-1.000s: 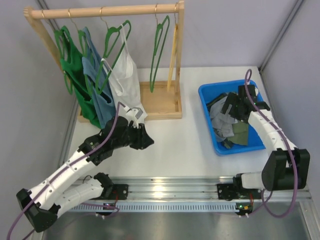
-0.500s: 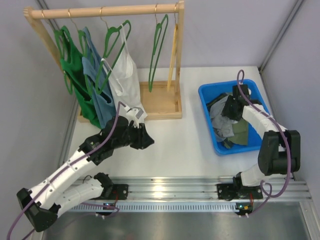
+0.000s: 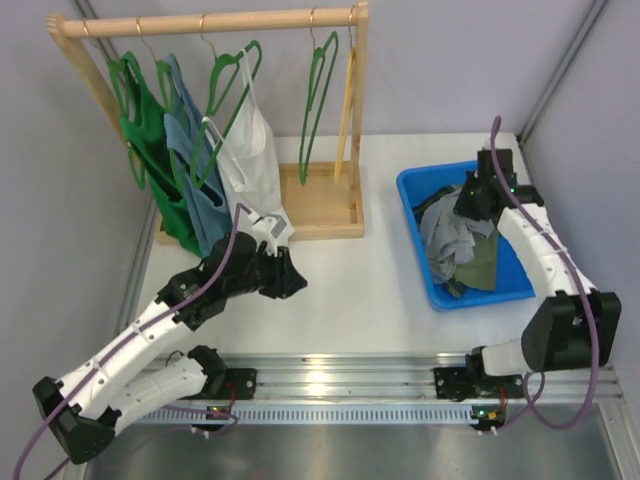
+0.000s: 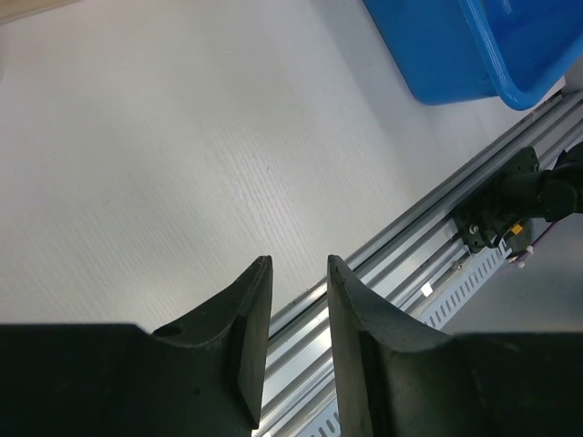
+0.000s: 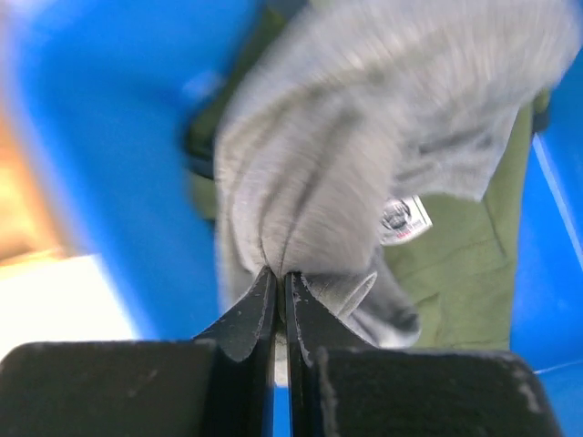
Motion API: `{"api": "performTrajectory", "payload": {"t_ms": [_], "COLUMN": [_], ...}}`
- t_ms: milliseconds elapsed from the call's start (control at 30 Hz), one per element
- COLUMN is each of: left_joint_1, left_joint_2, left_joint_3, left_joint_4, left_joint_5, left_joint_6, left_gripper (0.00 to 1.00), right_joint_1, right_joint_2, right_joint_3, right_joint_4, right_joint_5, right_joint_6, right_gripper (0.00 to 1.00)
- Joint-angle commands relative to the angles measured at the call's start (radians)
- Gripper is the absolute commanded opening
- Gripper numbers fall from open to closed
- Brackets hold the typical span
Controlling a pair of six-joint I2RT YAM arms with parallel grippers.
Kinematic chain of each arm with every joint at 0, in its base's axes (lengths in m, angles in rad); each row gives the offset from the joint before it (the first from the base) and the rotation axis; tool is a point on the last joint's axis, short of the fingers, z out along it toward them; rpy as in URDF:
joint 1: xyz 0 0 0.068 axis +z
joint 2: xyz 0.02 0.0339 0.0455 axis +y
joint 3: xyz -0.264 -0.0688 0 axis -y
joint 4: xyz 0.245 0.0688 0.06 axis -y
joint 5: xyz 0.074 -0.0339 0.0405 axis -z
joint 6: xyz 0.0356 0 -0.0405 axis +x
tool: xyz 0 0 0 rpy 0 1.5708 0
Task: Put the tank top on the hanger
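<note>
Now the right gripper [image 5: 281, 279] has risen from low in the blue bin [image 3: 408, 215] to a spot above the clothes pile in its middle, all within the last 1 second, and its jaws are pinched tight on a fold of the light grey tank top [image 5: 314, 173]. That reads as a secured grab: the top hangs from the claw in a loose drape, its lower part trailing onto the olive-green garment [image 5: 455, 264] left in the bin, so it is lifted but probably not yet free of the pile. The left gripper [image 4: 298, 266] has not moved; it hovers over the white table [image 3: 350, 270] with its 2 fingers slightly apart and nothing between them. Across the table, the bare green hanger [image 3: 312, 120] waits on the wooden rack [image 3: 200, 22], just beside the yellow hanger [image 3: 346, 100] and near the white tank top [image 3: 250, 150]. Between bin and rack the tabletop offers a wide lane for the carry. Tighter spots are the bin's walls under the dangling cloth, the enclosure wall close behind the right arm, and the rack's upright post next to the target hanger
</note>
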Motion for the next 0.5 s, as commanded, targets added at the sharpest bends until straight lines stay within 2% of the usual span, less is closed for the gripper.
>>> {"api": "performTrajectory", "payload": {"t_ms": [0,233,333,467], "left_joint_1": [-0.006,-0.007,-0.007,-0.007], "left_joint_2": [-0.022,-0.04,-0.052,-0.074], "left_joint_3": [0.055,0.112,0.138,0.15], "left_joint_4": [-0.003,-0.027,-0.04,-0.041], "left_joint_5": [-0.02,-0.033,-0.04,-0.048], "left_joint_6": [0.029,0.042,0.043,0.046], "left_gripper": [0.36,0.35,0.35,0.36], "right_joint_1": [0.02,0.1,0.159,0.2], "right_joint_2": [-0.167,-0.217,-0.208,-0.216], "right_joint_3": [0.201,0.699,0.873,1.027], "right_joint_4": [-0.075,-0.315,-0.371,-0.387], "right_joint_5": [-0.044,-0.167,-0.207,-0.279], "right_joint_6": [-0.021,-0.002,0.023,0.066], "right_gripper": [0.0,0.0,0.0,0.0]}}
